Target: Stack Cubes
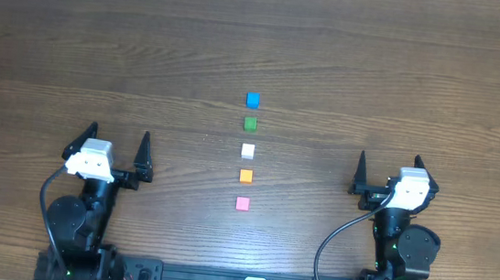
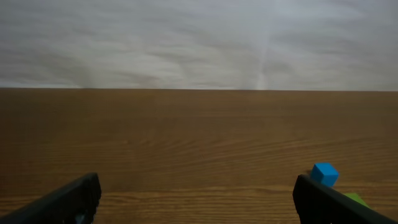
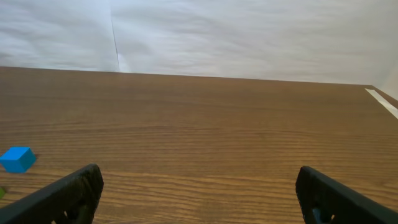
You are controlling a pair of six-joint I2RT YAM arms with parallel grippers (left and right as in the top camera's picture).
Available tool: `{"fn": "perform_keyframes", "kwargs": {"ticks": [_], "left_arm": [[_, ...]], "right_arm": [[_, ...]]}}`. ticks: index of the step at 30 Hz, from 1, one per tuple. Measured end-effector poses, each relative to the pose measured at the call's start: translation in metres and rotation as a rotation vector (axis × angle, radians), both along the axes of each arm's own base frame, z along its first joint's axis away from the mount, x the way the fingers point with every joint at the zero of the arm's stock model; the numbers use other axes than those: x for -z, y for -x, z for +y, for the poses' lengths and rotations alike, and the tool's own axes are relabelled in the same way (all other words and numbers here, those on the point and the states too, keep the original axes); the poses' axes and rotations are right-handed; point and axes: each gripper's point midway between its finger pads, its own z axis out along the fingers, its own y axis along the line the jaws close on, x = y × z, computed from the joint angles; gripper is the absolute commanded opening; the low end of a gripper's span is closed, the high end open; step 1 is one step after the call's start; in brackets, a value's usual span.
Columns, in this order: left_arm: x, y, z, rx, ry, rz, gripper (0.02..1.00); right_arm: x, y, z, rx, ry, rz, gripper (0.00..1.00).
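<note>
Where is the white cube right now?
In the top view the white cube sits centrally on the table, with the green cube just beyond it and the orange cube just nearer the robot.

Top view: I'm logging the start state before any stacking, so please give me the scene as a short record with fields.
surface: wooden table
cubes: five, in one straight line up the middle, set apart, none stacked
order, farthest from the arm bases to nearest: blue cube, green cube, white cube, orange cube, pink cube
left gripper: open, holding nothing, left of the line
right gripper: open, holding nothing, right of the line
</note>
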Motion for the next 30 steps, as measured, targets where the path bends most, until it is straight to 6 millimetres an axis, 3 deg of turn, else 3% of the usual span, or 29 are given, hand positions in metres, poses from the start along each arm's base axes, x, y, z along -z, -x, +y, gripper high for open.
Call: {"fn": "perform_keyframes", "kwargs": {"ticks": [5, 11, 15, 19, 26, 30], "left_arm": [[-0.001, 0.0, 0.0, 0.001, 0.0, -0.006, 1.0], [-0.035, 0.002, -0.014, 0.081, -0.006, -0.144, 1.0], [-0.047, 0.007, -0.021, 0.123, 0.095, -0.134, 0.998], [-0.08, 0.018, -0.025, 0.147, 0.208, -0.105, 0.998], [-0.171, 0.052, -0.039, 0.204, 0.298, 0.019, 0.998], [-0.197, 0.065, -0.051, 0.254, 0.341, 0.18, 0.996]], "right_arm": [[0.0, 0.0, 0.0, 0.0, 0.0, 0.0, 0.991], [0.0, 0.0, 0.0, 0.0, -0.001, 0.0, 0.991], [0.0, 0.0, 0.0, 0.0, 0.001, 0.0, 0.993], [0.0, 0.0, 0.0, 0.0, 0.0, 0.0, 0.993], [0.0, 0.0, 0.0, 0.001, 0.0, 0.0, 0.993], [0.0, 0.0, 0.0, 0.001, 0.0, 0.0, 0.993]]}}
